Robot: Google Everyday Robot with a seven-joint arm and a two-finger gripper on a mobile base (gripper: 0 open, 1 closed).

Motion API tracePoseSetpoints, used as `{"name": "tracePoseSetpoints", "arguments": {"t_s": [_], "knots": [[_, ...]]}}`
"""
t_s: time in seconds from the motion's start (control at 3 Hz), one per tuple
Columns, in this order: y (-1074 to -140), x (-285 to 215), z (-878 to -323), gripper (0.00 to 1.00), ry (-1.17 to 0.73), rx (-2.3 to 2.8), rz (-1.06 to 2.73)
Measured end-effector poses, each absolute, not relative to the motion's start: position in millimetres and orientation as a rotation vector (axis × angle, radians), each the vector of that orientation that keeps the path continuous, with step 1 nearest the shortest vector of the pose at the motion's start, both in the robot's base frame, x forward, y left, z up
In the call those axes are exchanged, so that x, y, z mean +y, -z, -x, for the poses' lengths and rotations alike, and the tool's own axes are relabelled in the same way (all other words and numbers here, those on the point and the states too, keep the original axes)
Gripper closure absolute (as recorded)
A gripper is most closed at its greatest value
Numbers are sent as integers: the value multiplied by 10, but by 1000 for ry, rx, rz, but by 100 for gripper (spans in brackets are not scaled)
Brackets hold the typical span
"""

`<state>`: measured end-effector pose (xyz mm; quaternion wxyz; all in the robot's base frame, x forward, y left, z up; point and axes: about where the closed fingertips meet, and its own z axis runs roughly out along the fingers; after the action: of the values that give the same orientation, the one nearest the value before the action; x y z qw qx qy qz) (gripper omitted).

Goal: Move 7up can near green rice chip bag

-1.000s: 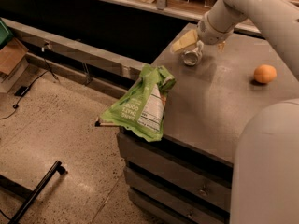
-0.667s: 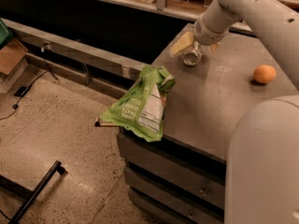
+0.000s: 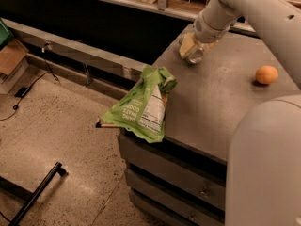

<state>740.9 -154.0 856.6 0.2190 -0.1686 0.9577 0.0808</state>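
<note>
The 7up can (image 3: 195,56), small and silvery, is tilted at the far left part of the grey cabinet top (image 3: 221,102), with its round end facing me. My gripper (image 3: 191,50) reaches down from the white arm and is closing on the can, its pale fingers (image 3: 186,44) against the can's side. The green rice chip bag (image 3: 141,108), lime green with a white label panel, lies at the near left edge of the top and hangs over it, a good way in front of the can.
A round orange fruit (image 3: 266,74) sits on the top at the right. The robot's white body (image 3: 263,168) fills the lower right. Drawers front the cabinet below. The floor at the left holds a black bar (image 3: 35,194), cables and a box.
The arm has shifted slightly to the left over the can. The can, the bag and the orange fruit stay about where they were.
</note>
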Motion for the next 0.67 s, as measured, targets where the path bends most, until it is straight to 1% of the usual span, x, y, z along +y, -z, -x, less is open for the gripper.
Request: {"name": "tracePoseSetpoints", "arguments": {"t_s": [0.33, 0.67], "knots": [[-8773, -1711, -7153, 96, -276, 2561, 614], [-8943, -1970, -6914, 100, -336, 2446, 742]]}}
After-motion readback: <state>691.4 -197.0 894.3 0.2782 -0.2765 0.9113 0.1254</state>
